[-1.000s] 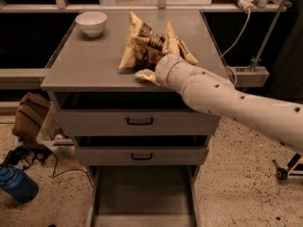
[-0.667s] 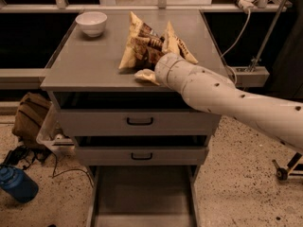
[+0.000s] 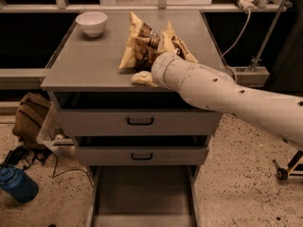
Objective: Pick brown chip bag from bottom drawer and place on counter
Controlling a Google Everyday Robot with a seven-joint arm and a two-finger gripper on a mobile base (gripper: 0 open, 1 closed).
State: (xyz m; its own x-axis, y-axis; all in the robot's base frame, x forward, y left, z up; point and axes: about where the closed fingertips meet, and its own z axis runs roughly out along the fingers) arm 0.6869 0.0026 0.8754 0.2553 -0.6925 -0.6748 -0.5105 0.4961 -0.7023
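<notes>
The brown chip bag [image 3: 144, 46] rests on the counter [image 3: 90, 65], right of centre, crumpled with its tan corners pointing up and out. My white arm reaches in from the right, and the gripper [image 3: 158, 63] is at the bag's near right side, partly hidden behind the arm's wrist. The bottom drawer [image 3: 142, 197] is pulled open below, and its grey floor shows nothing in it.
A white bowl [image 3: 91, 22] stands at the counter's back left. The two upper drawers with black handles [image 3: 140, 122] are shut. A brown backpack [image 3: 31, 117] and a blue bottle [image 3: 18, 184] lie on the floor to the left. A cable and stand are at the right.
</notes>
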